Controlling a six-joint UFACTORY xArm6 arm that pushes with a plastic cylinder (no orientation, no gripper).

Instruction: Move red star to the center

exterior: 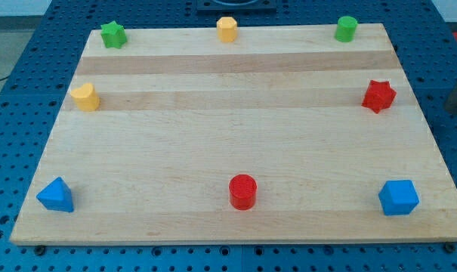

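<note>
A pale wooden table (pixel 228 136) seen from above and in front, resting on a blue perforated base (pixel 9 45), with eight small coloured blocks set around its edges and the middle bare. Taking the red cylinder (pixel 242 191) at the view's bottom middle as the landmark, and going left to right: a blue triangular block (pixel 56 195) sits far to its left near the table's bottom corner; a yellow heart-like block (pixel 85 97) lies up and far left of it; a green star (pixel 113 34) is further up in the top left corner; a yellow block (pixel 226 29) stands straight above the cylinder at the top edge; a green cylinder (pixel 346 29) is up and to the right; the red star (pixel 378 96), the block to be moved, sits up and far right of the cylinder, near the table's right edge; a blue angular block (pixel 399 197) lies level with the cylinder, far right. The tool, a pushing rod with no jaws, does not show clearly; a dark blur at the view's right edge may be it, so its position cannot be told. The task looks unstarted. The next move likely calls for bringing the tip to the star's right side, then pushing leftward toward the bare middle.
</note>
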